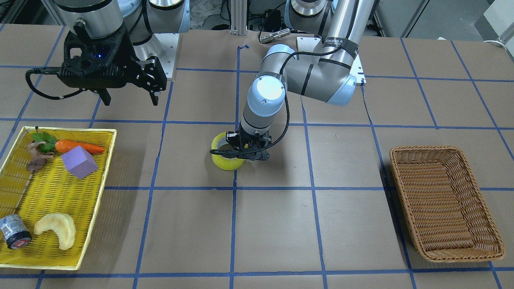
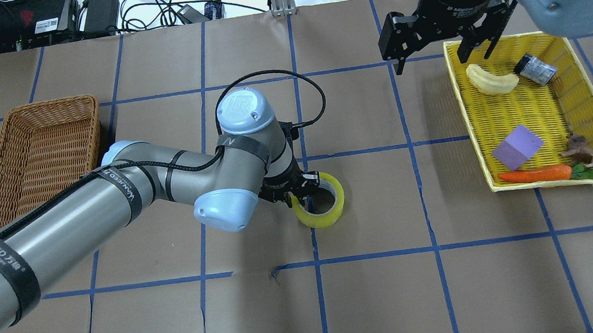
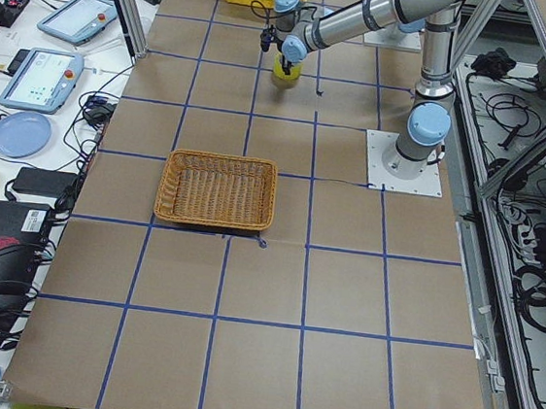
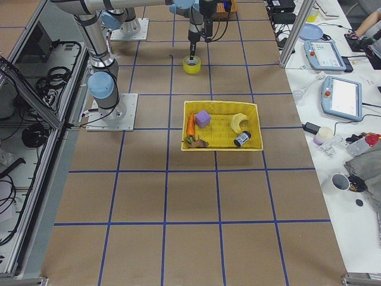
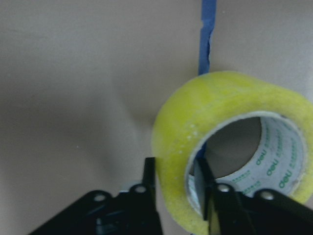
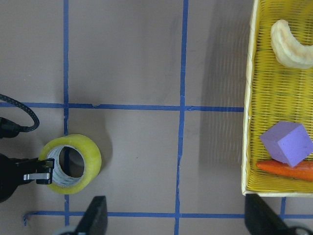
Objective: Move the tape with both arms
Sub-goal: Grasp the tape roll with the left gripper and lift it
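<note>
The tape (image 1: pixel 225 163) is a yellow roll with a grey-white core. It stands on the brown table near the middle, also seen in the overhead view (image 2: pixel 329 215) and the right wrist view (image 6: pixel 91 154). My left gripper (image 2: pixel 299 199) is down at the roll. In the left wrist view the left gripper (image 5: pixel 176 182) has one finger outside and one inside the tape (image 5: pixel 195 112), closing on the roll's wall. My right gripper (image 2: pixel 443 50) hangs open and empty above the table beside the yellow tray, apart from the tape.
A yellow tray (image 2: pixel 467 117) on my right holds a purple block (image 2: pixel 516 146), a carrot (image 2: pixel 534 174), a pale banana-shaped piece (image 2: pixel 490 80) and a small grey cylinder (image 2: pixel 534 69). A brown wicker basket (image 2: pixel 45 103) stands on my left.
</note>
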Tool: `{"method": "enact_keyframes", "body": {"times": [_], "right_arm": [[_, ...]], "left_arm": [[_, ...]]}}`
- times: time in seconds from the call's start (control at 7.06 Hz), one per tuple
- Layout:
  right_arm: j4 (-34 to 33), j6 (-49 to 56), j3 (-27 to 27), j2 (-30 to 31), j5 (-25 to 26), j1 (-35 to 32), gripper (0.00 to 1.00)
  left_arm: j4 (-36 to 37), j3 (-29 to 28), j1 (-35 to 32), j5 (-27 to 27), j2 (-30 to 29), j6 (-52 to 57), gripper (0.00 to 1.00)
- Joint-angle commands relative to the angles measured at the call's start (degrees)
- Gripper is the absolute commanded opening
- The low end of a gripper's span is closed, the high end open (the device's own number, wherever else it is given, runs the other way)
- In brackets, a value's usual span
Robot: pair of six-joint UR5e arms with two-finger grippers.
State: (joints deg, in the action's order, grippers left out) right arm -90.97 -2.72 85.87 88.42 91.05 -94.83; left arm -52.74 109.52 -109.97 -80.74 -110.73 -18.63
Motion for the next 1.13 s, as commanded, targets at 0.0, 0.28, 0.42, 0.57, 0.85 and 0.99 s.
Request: {"method": "enact_keyframes", "body": {"times": [0.0, 0.28, 0.42, 0.57, 0.85, 0.99], "right_arm": [[0.0, 0.0, 0.0, 0.0, 0.0, 0.0, 1.00], [0.0, -0.1, 0.1, 0.0, -0.1, 0.0, 1.00], [0.0, -0.1, 0.1, 0.0, 0.0, 0.0, 1.00], [0.0, -0.2, 0.2, 0.1, -0.1, 0.0, 1.00], [0.0, -0.3, 0.4, 0.1, -0.2, 0.0, 1.00], [0.0, -0.4, 0.4, 0.1, -0.2, 0.0, 1.00]], "left_arm": [[-2.7, -2.9, 0.4, -0.2, 1.3, 0.4, 0.00], [-16.2, -10.2, 6.0, -6.0, 3.9, 4.6, 0.00], [-23.5, -14.5, 11.7, -8.4, 5.2, 12.1, 0.00], [-26.8, -17.5, 18.0, -11.3, 6.0, 17.1, 0.00], [-26.8, -21.5, 31.4, -12.2, 6.8, 25.5, 0.00], [-26.2, -23.2, 38.0, -12.3, 5.2, 32.0, 0.00]]}}
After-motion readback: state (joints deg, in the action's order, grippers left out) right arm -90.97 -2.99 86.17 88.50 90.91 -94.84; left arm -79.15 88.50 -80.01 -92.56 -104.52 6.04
